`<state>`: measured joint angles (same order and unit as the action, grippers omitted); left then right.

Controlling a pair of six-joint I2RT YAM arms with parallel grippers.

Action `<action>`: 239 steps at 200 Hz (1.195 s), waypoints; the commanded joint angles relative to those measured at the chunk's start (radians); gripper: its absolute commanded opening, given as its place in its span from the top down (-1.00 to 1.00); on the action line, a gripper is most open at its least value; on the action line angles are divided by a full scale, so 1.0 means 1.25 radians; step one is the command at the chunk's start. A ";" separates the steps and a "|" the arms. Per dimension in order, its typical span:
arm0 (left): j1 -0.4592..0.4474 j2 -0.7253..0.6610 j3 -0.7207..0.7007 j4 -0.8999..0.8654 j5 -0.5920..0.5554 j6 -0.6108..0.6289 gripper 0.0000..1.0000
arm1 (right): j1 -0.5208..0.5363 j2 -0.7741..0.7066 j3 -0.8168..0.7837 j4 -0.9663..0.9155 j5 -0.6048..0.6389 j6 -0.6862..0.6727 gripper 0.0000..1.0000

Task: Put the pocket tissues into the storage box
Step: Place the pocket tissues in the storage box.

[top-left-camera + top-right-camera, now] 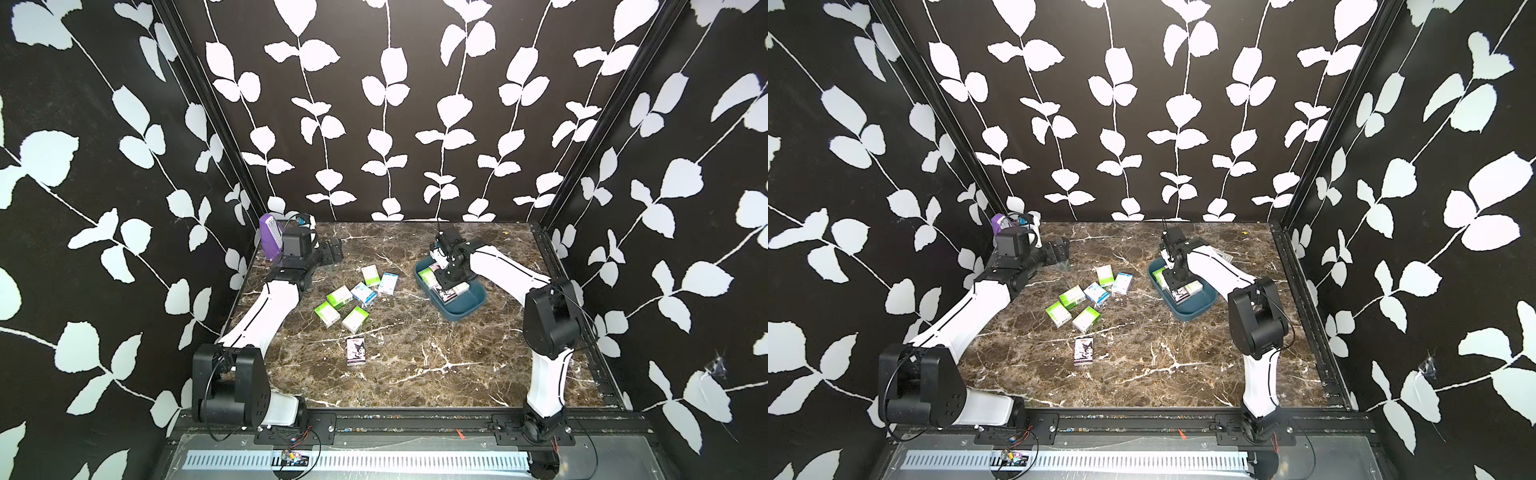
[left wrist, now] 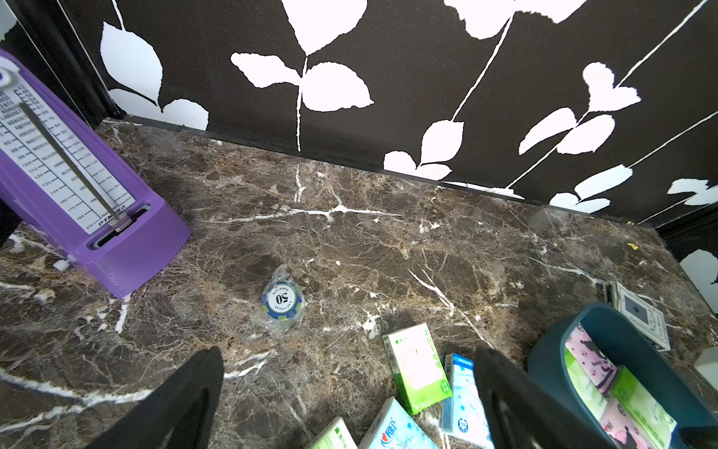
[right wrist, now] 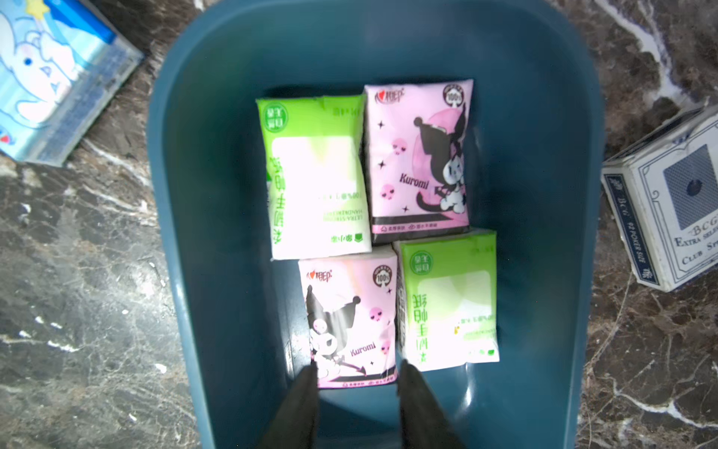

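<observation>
Nearest the front, well apart from the storage box (image 1: 464, 312) on its left, one cartoon-printed pack (image 1: 357, 351) is seen lying flat and alone. Farther back, left of the box, six loose packs (image 1: 355, 319) in green and blue print are scattered, some touching. Inside the box, four pocket tissues (image 3: 314, 179) are laid flat in two pairs. Such packs are judged to be light, soft and wrapped in slick film, so they are best taken across the short width near the middle, with gentle pressure. Over the box, the right gripper (image 3: 357, 369) is pointed straight down from a raised elbow and a bent wrist. Its jaws are set partly apart at either side of one end of a pink pack (image 3: 349, 322), and whether that pack is pinched or merely flanked cannot be told. Beyond the loose packs, far left of the box, the left gripper (image 2: 345, 350) is carried high on an outstretched arm, its jaws spread wide and nothing held.
</observation>
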<state>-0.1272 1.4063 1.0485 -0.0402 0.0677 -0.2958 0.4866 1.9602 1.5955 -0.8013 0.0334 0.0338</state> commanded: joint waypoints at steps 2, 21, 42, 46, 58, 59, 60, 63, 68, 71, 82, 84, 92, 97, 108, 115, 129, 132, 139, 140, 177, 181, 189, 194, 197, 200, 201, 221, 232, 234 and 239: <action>0.005 -0.011 0.004 0.003 0.005 -0.003 -0.98 | 0.014 -0.023 -0.044 -0.018 -0.016 0.022 0.38; 0.004 -0.009 0.003 0.004 0.007 -0.004 -0.97 | 0.021 -0.023 -0.059 -0.016 -0.027 0.031 0.44; 0.005 -0.012 0.002 0.005 0.007 -0.004 -0.98 | 0.027 -0.020 -0.072 -0.007 -0.028 0.035 0.45; 0.005 -0.012 0.001 0.005 0.008 -0.005 -0.98 | 0.027 -0.019 -0.074 -0.004 -0.027 0.037 0.44; 0.005 -0.012 0.000 0.008 0.008 -0.005 -0.98 | 0.027 -0.011 -0.073 0.003 -0.025 0.037 0.45; 0.005 -0.012 0.001 0.007 0.008 -0.005 -0.98 | 0.027 -0.011 -0.072 0.003 -0.025 0.036 0.45; 0.005 -0.012 0.001 0.007 0.007 -0.004 -0.98 | 0.028 -0.010 -0.072 0.003 -0.024 0.037 0.45; 0.005 -0.012 0.001 0.008 0.007 -0.005 -0.98 | 0.027 -0.007 -0.070 0.003 -0.023 0.035 0.46; 0.005 -0.012 0.002 0.006 0.007 -0.005 -0.98 | 0.027 -0.001 -0.065 0.002 -0.019 0.032 0.46; 0.005 -0.012 0.002 0.006 0.007 -0.005 -0.98 | 0.027 0.001 -0.060 0.000 -0.016 0.030 0.46; 0.006 -0.012 0.004 0.005 0.008 -0.003 -0.98 | 0.027 0.016 -0.044 -0.010 -0.005 0.017 0.47; 0.005 -0.013 0.004 0.005 0.008 -0.002 -0.98 | 0.026 0.018 -0.041 -0.012 -0.004 0.015 0.47; 0.004 -0.012 0.005 0.004 0.006 -0.001 -0.98 | 0.025 0.029 -0.028 -0.021 0.000 0.007 0.48; 0.005 -0.014 0.006 0.004 0.005 0.000 -0.98 | 0.024 0.036 -0.021 -0.027 0.003 0.003 0.47; 0.005 -0.015 0.007 0.003 0.003 0.003 -0.98 | 0.023 0.049 -0.008 -0.032 0.008 -0.005 0.47; 0.004 -0.016 0.007 0.003 0.002 0.003 -0.98 | 0.023 0.057 0.001 -0.035 0.011 -0.009 0.47; 0.005 -0.016 0.006 0.002 0.001 0.002 -0.97 | 0.023 0.069 0.011 -0.038 0.020 -0.015 0.47; 0.005 -0.016 0.006 0.002 0.000 0.003 -0.98 | 0.022 0.072 0.014 -0.038 0.021 -0.015 0.47; 0.005 -0.016 0.006 0.003 0.000 0.003 -0.98 | 0.021 0.077 0.018 -0.038 0.025 -0.017 0.47; 0.005 -0.016 0.006 0.002 0.001 0.003 -0.98 | 0.021 0.078 0.020 -0.039 0.026 -0.018 0.47; 0.005 -0.015 0.011 0.000 -0.001 0.005 -0.98 | 0.014 0.093 0.038 -0.043 0.042 -0.027 0.47; 0.005 -0.016 0.012 0.000 -0.001 0.006 -0.97 | 0.013 0.093 0.039 -0.043 0.044 -0.028 0.47; 0.004 -0.014 0.013 0.000 -0.002 0.007 -0.98 | 0.012 0.093 0.040 -0.043 0.045 -0.029 0.47; 0.005 -0.014 0.014 0.001 -0.002 0.007 -0.98 | 0.012 0.093 0.041 -0.044 0.046 -0.031 0.47; 0.005 -0.014 0.015 0.001 -0.002 0.007 -0.98 | 0.010 0.093 0.042 -0.045 0.046 -0.031 0.46; 0.004 -0.014 0.014 0.000 -0.002 0.008 -0.98 | 0.010 0.092 0.043 -0.044 0.046 -0.032 0.46; 0.005 -0.014 0.015 0.000 -0.002 0.007 -0.98 | 0.010 0.092 0.044 -0.044 0.046 -0.032 0.46; 0.005 -0.012 0.015 0.000 0.001 0.005 -0.98 | 0.010 0.083 0.050 -0.043 0.035 -0.034 0.42; 0.004 -0.012 0.015 0.001 0.002 0.004 -0.98 | 0.011 0.073 0.054 -0.041 0.026 -0.034 0.39; 0.004 -0.012 0.015 0.002 0.003 0.003 -0.98 | 0.012 0.072 0.055 -0.041 0.025 -0.034 0.38; 0.005 -0.012 0.015 0.002 0.002 0.003 -0.98 | 0.012 0.067 0.056 -0.038 0.020 -0.034 0.36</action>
<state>-0.1268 1.4063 1.0485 -0.0399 0.0681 -0.2955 0.5030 2.0598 1.6199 -0.8398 0.0692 -0.0002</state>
